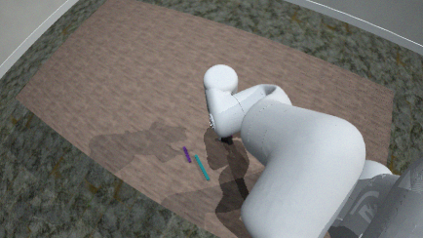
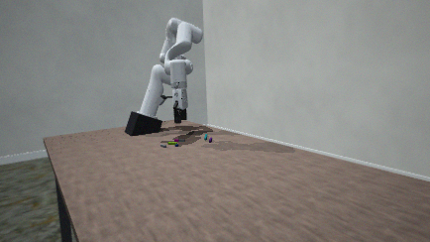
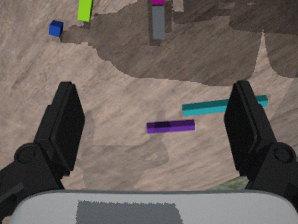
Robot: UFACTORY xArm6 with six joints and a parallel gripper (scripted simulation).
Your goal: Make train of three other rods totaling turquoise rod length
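In the wrist view my gripper (image 3: 154, 99) is open and empty, raised above the table. A purple rod (image 3: 170, 125) lies flat between the fingers, far below them. The turquoise rod (image 3: 222, 104) lies just right of it, partly behind my right finger. In the top view the purple rod (image 1: 186, 154) and the turquoise rod (image 1: 202, 167) lie left of the arm.
The arm's body hides much of the table's right part in the top view. The arm's dark base (image 2: 142, 123) stands at the table's far end in the exterior view.
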